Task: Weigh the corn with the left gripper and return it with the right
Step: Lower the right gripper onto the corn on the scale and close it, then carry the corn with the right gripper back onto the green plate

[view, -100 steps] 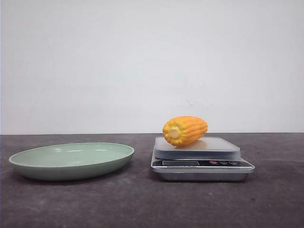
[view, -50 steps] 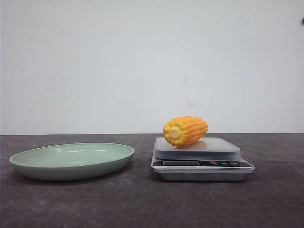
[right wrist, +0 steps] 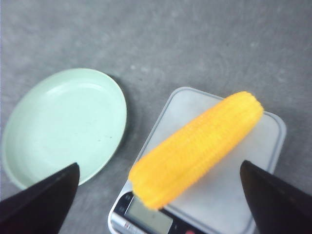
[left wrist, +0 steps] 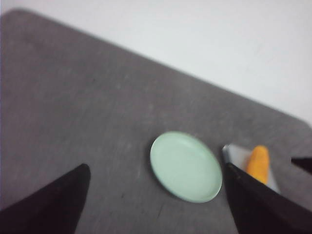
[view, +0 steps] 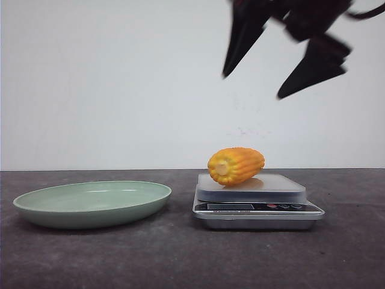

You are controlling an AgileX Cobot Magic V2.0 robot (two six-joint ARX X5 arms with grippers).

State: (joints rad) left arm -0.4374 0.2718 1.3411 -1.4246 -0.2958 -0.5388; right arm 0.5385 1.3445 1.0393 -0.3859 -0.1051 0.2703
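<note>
1. Corn (view: 235,165) lying on its side on the platform of the kitchen scale (view: 257,208), centre-right of the front view, pale cut end facing the camera. Nothing touching it; free to be weighed.
2. Green plate (view: 36,208) at lower left of the front view, beside the scale, apart from it, nothing on it. Likely the return spot, so the corn has yet to go back.
3. Right claw (view: 283,75) at the top right of the front view, high above the scale, spread wide, pinching nothing. Blurred in that view.
4. Right wrist view: dark fingertips (right wrist: 273,207) at both lower corners, corn (right wrist: 195,148) between them and well below, long axis running diagonally. Wide spread likely meant to straddle the cob across its width.
5. Left claw (left wrist: 156,204) spread too, holding nothing; not visible in the front view. Its wrist view looks down from far off at the plate (left wrist: 163,168) in mid frame, with scale and corn (left wrist: 258,163) at the right edge. Blurred.
6. Judgement: weighing half done, corn set down; return half starting, right claw lined up overhead for a descent.
7. Risk: rounded cob on a smooth platform could roll if nudged by one finger first; a push on the scale could shift it on the dark tabletop (view: 180,259).
</note>
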